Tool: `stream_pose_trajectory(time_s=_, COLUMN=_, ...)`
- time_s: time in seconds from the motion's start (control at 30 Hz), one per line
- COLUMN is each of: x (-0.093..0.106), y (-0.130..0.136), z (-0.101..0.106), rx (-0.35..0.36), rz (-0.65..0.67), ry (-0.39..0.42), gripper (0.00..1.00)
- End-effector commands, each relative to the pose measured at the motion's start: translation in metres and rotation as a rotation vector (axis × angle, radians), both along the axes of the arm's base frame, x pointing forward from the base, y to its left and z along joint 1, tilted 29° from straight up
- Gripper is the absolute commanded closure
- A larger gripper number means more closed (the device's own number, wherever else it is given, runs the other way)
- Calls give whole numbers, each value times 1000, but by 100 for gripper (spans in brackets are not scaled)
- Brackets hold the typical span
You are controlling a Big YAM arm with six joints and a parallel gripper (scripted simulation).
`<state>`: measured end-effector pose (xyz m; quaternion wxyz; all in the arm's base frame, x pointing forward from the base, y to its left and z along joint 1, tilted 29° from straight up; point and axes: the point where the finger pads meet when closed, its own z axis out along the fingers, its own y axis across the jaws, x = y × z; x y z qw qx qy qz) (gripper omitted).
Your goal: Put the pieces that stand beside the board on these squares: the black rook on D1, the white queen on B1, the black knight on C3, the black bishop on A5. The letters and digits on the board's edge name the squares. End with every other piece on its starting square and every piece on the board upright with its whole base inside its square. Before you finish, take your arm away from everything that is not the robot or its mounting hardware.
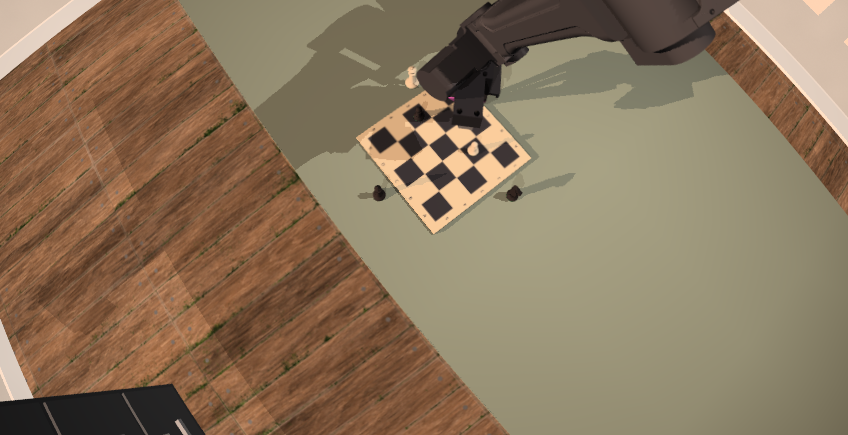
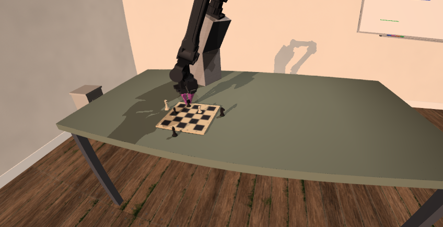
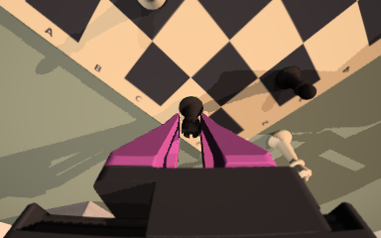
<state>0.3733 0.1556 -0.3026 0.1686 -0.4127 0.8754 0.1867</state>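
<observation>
My gripper (image 3: 190,119) (image 2: 188,102) is just open, its pink fingertips close on both sides of the black rook (image 3: 190,106) (image 2: 188,104) with thin gaps. The rook stands upright on D1; the arm hides it in the top view. The white queen (image 1: 411,78) (image 2: 166,105) (image 3: 283,145) stands beside the board (image 1: 433,228) (image 2: 203,132) near the digit edge. The black knight (image 1: 513,193) (image 2: 221,111) stands off its other digit side. The black bishop (image 1: 379,193) (image 2: 174,131) stands off the lettered side far from my gripper. Both are outside the wrist view.
A black pawn (image 1: 418,113) (image 2: 175,111) (image 3: 290,77) stands on E3, between the gripper and the bishop. A short white piece (image 1: 473,148) (image 2: 199,109) (image 3: 152,2) stands on B2, only partly in the wrist view. The arm's pedestal (image 2: 211,69) rises at the back of the table.
</observation>
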Motion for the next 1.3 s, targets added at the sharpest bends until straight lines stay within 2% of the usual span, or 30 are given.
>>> stream_pose_trajectory(time_s=0.0, x=3, y=3, z=-1, rx=3, rz=-3, ry=-8, gripper=79)
stream_pose_trajectory(time_s=0.03, x=3, y=3, z=-1, rx=3, rz=-3, ry=-8, gripper=79)
stream_pose_trajectory(time_s=0.07, x=3, y=3, z=-1, rx=3, rz=-3, ry=-8, gripper=72)
stream_pose_trajectory(time_s=0.13, x=3, y=3, z=-1, rx=3, rz=-3, ry=-8, gripper=72)
stream_pose_trajectory(time_s=0.17, x=3, y=3, z=-1, rx=3, rz=-3, ry=-8, gripper=65)
stream_pose_trajectory(time_s=0.57, x=3, y=2, z=1, rx=3, rz=-3, ry=-9, gripper=65)
stream_pose_trajectory(time_s=0.83, x=-2, y=-17, z=26, rx=1, rz=-11, ry=-3, gripper=65)
stream_pose_trajectory(time_s=0.9, x=-2, y=-17, z=26, rx=1, rz=-11, ry=-3, gripper=65)
stream_pose_trajectory(time_s=1.27, x=-9, y=-42, z=74, rx=2, rz=-11, ry=-8, gripper=65)
